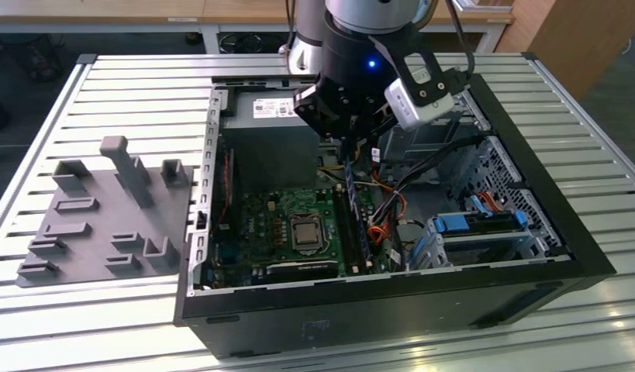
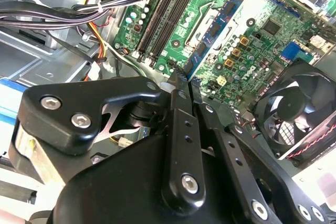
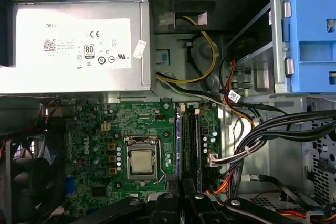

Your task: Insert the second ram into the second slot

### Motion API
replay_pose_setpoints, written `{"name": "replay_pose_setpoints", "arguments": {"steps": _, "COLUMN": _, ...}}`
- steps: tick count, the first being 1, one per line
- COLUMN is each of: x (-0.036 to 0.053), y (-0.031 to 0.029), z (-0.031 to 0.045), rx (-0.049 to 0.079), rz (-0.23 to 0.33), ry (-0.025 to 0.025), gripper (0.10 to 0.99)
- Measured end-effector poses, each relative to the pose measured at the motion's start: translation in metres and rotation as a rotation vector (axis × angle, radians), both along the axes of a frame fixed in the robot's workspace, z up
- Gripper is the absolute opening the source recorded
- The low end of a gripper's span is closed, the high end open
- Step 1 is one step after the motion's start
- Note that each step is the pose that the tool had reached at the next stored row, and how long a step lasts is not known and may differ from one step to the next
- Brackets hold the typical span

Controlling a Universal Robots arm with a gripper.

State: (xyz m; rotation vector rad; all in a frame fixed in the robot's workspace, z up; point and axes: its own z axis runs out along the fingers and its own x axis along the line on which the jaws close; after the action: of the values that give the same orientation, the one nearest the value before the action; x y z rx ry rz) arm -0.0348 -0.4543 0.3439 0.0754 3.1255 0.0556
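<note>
My fingers [image 2: 178, 119] are clamped on the second ram [image 2: 212, 38], which I judge light, stiff and fragile. In the exterior view, the ram slots [image 1: 357, 229] lie at six o'clock.

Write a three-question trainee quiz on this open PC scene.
1. True or false: the gripper is shut on the second ram.
2. In the exterior view, the grey fixture tray lies on which side of the computer case? A) the view's left B) the view's right C) inside it
3. Fill in: the drive-bay latch is coloured ___.
Key: 1 true; 2 A; 3 blue.
</note>
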Motion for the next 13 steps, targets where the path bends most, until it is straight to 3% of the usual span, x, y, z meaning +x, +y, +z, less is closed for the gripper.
{"name": "replay_pose_setpoints", "arguments": {"steps": 13, "x": 0.0, "y": 0.0, "z": -0.0044, "rx": 0.0, "rz": 0.0, "ry": 0.0, "gripper": 0.137}}
